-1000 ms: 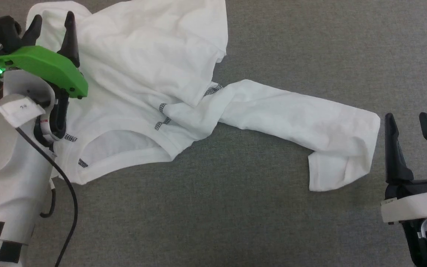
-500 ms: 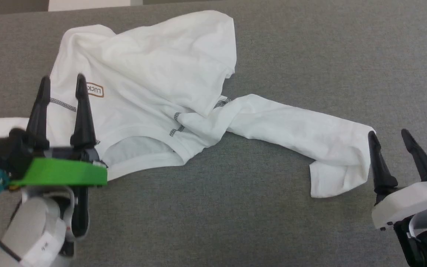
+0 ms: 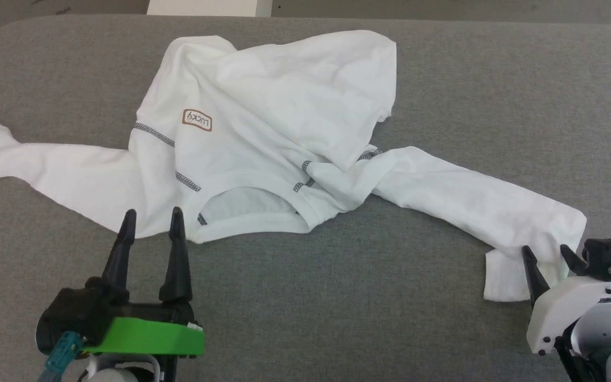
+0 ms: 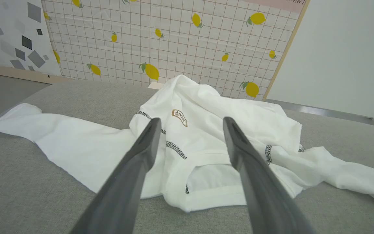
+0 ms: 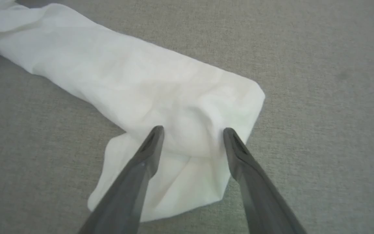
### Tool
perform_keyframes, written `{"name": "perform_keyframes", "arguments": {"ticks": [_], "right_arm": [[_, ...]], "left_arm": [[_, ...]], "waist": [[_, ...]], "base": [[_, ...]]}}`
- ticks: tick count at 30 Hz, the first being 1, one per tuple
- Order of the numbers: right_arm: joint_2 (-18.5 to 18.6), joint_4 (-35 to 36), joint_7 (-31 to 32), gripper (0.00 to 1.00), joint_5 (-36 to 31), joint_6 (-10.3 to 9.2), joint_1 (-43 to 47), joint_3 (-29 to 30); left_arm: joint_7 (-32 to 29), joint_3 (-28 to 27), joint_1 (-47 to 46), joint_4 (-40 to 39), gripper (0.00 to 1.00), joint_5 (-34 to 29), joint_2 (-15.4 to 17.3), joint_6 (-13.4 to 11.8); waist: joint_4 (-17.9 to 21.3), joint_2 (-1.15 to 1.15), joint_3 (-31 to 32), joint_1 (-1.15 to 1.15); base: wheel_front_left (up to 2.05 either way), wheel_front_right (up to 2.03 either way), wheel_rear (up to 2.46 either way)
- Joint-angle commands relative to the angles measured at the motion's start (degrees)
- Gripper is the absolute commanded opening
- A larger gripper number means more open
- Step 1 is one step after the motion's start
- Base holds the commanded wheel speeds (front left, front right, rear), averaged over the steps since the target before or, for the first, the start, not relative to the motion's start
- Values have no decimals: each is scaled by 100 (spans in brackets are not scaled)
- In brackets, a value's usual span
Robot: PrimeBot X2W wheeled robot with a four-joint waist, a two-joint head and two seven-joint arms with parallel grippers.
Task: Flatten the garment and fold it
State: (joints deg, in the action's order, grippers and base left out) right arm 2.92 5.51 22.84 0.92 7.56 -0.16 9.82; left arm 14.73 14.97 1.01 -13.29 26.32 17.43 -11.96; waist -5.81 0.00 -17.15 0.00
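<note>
grey fabric surface [image 3: 337,297] | lemon-print wall [image 4: 174,39] behind | left hand [image 3: 153,212], right hand [image 3: 544,249]: both released, fingers spread

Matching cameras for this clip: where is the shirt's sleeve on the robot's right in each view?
Head view: sleeve runs from centre to lower right, ending at the right gripper.
Left wrist view: sleeve at the right edge.
Right wrist view: sleeve from upper left to centre.
Shared landmark: grey surface.
</note>
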Motion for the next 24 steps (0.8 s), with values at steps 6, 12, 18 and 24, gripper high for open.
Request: {"name": "perform_keyframes", "arguments": {"ticks": [6, 12, 18, 24], "right_arm": [[30, -207, -235, 0, -143, -8, -515, -48], [750, 230, -61, 0, -390, -8, -1118, 168], [1066, 660, 175, 100, -14, -8, -1134, 636], [378, 799, 4, 100, 487, -8, -643, 507]], "left_arm": [[27, -17, -268, 185, 100, -153, -97, 193], [27, -122, -246, 212, 100, -192, -114, 268], [27, -175, -259, 192, 100, -248, -148, 337], [27, -216, -189, 208, 100, -288, -218, 371]], "waist": [[31, 0, 57, 0], [202, 0, 47, 0], [179, 0, -11, 0], [166, 0, -8, 0]], "base": [[0, 0, 0], [0, 0, 0], [0, 0, 0], [0, 0, 0]]}}
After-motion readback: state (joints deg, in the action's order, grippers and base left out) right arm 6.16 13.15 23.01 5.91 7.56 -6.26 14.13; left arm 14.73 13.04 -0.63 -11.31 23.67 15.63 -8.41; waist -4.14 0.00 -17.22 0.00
